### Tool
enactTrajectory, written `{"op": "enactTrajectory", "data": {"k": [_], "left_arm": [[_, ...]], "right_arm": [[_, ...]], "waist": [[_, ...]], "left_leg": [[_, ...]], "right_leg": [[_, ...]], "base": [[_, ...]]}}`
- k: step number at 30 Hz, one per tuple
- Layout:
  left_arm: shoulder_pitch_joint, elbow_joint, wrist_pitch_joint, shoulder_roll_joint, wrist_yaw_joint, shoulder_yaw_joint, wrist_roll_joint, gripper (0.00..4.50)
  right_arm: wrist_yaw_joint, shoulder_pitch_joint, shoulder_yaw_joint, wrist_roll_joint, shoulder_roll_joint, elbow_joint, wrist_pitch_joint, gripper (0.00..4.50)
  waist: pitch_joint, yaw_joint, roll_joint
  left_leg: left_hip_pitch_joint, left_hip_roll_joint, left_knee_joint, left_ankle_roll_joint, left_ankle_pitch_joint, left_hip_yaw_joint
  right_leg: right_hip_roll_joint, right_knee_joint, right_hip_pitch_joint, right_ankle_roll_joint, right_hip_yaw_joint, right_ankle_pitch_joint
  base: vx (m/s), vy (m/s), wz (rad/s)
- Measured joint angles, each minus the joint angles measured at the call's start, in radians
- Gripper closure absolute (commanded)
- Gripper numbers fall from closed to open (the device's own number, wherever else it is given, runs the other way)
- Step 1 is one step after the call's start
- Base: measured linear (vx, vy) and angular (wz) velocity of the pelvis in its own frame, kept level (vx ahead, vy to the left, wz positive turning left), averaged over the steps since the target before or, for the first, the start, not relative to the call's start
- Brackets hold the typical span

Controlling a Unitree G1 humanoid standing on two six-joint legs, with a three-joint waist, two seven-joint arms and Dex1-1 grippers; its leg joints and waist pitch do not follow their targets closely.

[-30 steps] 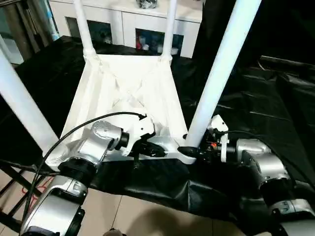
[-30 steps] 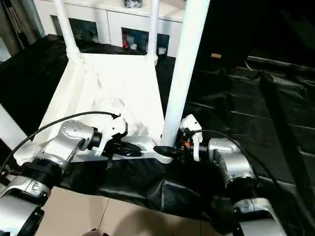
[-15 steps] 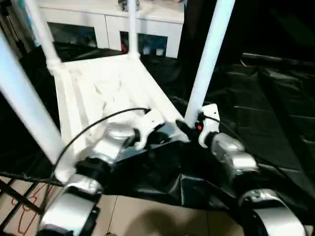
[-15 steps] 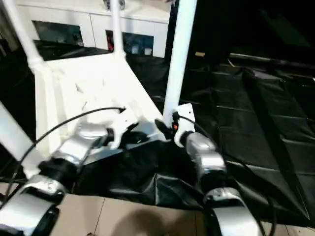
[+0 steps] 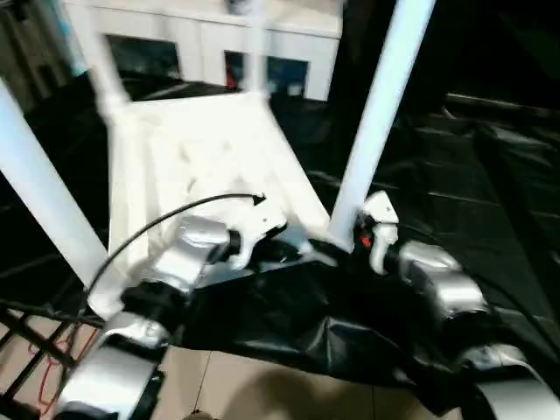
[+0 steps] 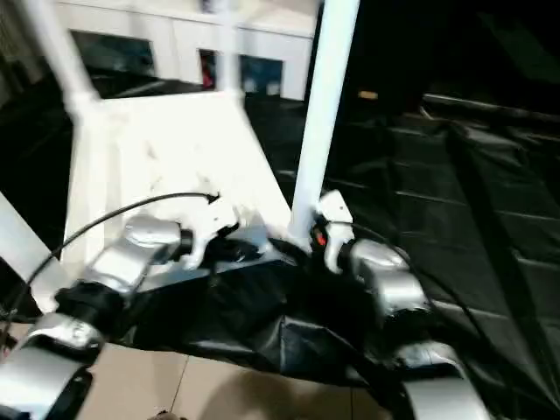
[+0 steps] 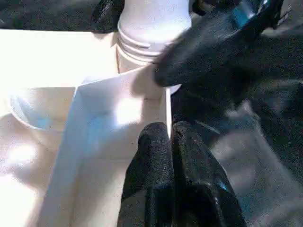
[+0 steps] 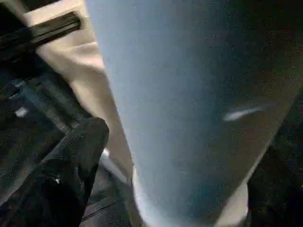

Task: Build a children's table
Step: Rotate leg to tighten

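Children's table [image 5: 201,153] upside down on black sheeting [image 5: 455,210], legs up, white cabinet [image 5: 262,48] behind; left gripper [image 7: 168,142] fingers pressed together over the tabletop's near rim wall; right gripper [image 5: 337,254] fingers spread around the near-right leg [image 5: 376,114] at its socket.

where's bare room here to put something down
Freest is the black sheet right of the near right leg, running to the far edge. The ribbed underside of the table top between the four legs is bare too. It is crowded at the near rim, where the left gripper and right gripper meet.
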Motion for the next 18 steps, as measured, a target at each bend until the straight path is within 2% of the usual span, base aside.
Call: {"op": "enactTrajectory", "data": {"k": [7,10,12,18], "left_arm": [[0.006,0.000,-0.057,0.038,-0.105,-0.020,-0.021,4.50],[0.006,0.001,-0.062,0.042,-0.120,-0.022,-0.021,4.50],[0.006,0.001,-0.065,0.046,-0.131,-0.023,-0.022,4.50],[0.006,0.002,-0.063,0.046,-0.126,-0.021,-0.023,4.50]], "right_arm": [[0.169,0.029,0.034,0.030,-0.062,-0.066,0.065,1.04],[0.176,0.031,0.035,0.032,-0.064,-0.072,0.078,1.19],[0.185,0.033,0.035,0.032,-0.066,-0.080,0.093,1.45],[0.163,0.033,0.032,0.029,-0.059,-0.082,0.089,1.82]], "waist": [[0.000,0.026,0.001],[0.000,0.028,0.001],[0.000,0.028,0.001],[0.000,0.027,0.001]], "left_leg": [[-0.001,0.001,0.001,0.000,0.000,0.001],[-0.001,0.001,0.001,0.000,0.000,0.001],[-0.001,0.001,0.001,0.000,0.000,0.001],[-0.002,0.001,0.002,0.000,0.000,0.001]], "right_leg": [[0.000,0.000,0.000,0.000,0.000,0.000],[0.000,0.000,0.000,0.000,0.000,0.000],[0.000,0.000,0.000,0.000,0.000,0.000],[0.000,0.001,0.000,0.001,0.000,0.000]], "base": [[0.000,0.000,0.00],[0.000,0.000,0.00],[0.000,0.000,0.00],[0.000,0.000,0.00]]}}
